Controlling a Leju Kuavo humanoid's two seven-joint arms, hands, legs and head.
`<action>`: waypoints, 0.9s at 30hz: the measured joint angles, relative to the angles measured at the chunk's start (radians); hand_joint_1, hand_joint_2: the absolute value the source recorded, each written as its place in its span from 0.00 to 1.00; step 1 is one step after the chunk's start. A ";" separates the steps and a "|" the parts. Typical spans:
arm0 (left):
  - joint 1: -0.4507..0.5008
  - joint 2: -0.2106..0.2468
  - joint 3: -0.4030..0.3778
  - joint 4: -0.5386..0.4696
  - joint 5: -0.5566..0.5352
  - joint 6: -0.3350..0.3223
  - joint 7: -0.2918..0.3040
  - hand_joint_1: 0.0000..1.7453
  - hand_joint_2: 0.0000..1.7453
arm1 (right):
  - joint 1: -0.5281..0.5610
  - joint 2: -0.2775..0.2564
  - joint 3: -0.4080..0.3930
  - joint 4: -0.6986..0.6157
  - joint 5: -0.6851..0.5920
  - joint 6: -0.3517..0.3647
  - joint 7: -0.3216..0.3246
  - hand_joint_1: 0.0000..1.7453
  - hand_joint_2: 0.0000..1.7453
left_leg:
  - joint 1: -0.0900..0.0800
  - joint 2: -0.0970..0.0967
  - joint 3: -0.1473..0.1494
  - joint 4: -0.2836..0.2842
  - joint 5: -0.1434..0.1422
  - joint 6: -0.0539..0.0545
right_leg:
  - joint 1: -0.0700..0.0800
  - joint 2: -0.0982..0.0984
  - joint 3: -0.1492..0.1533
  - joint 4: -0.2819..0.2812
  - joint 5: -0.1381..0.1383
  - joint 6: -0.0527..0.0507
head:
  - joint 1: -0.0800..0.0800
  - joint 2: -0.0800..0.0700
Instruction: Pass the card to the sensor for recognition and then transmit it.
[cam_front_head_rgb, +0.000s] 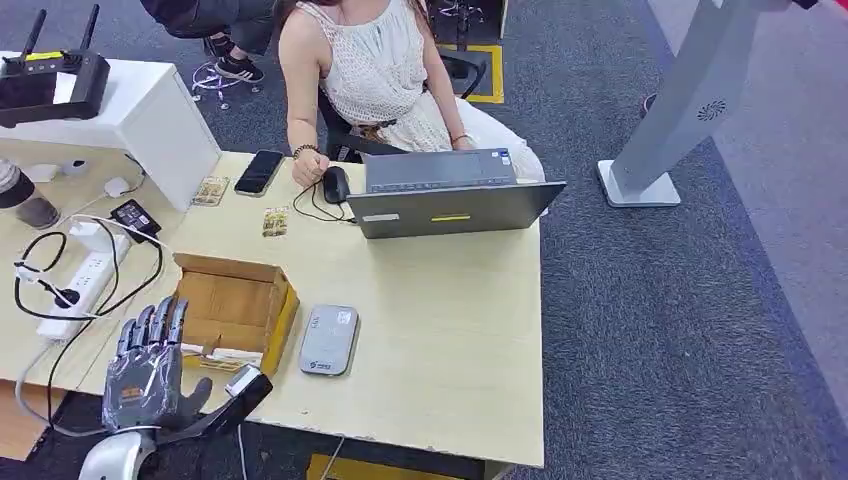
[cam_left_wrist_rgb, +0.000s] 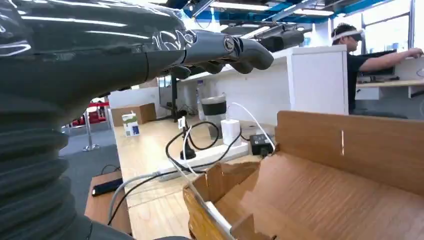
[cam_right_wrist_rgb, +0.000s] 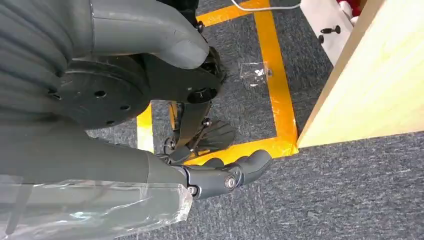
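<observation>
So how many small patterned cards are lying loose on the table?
2. One card lies by the white stand's corner, next to the phone. The other card lies left of the laptop. More may be hidden inside the cardboard box.

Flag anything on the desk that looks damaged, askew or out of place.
The open brown cardboard box by the left hand has ragged, torn flaps. Black and white cables sprawl tangled over the white power strip. Two small cards lie loose near the black phone.

From the head we looked down on the table (cam_front_head_rgb: 440, 330); our left wrist camera skimmed low over the cardboard box (cam_front_head_rgb: 232, 305) (shared), the right faced the carpet (cam_right_wrist_rgb: 350, 190).
</observation>
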 joint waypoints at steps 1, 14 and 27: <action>0.000 -0.002 0.003 0.006 0.002 -0.003 -0.005 0.00 1.00 | 0.000 0.000 0.000 0.000 0.001 0.000 0.001 0.00 1.00 | 0.000 0.000 0.000 0.000 0.000 0.000 | 0.000 0.000 0.000 0.000 0.000 0.000 | 0.000 0.000; -0.023 -0.024 0.010 0.054 0.015 -0.014 -0.027 0.00 1.00 | -0.002 0.000 0.000 0.000 0.016 0.006 0.007 0.00 1.00 | 0.000 0.000 0.000 0.000 0.000 0.000 | 0.000 0.000 0.000 0.000 0.000 0.000 | 0.000 0.000; -0.048 -0.039 0.002 0.093 0.016 -0.015 -0.039 0.00 1.00 | -0.006 0.000 0.000 0.000 0.027 0.006 0.012 0.00 1.00 | 0.000 0.000 0.000 0.000 0.000 0.000 | 0.000 0.000 0.000 0.000 0.000 0.000 | 0.000 0.000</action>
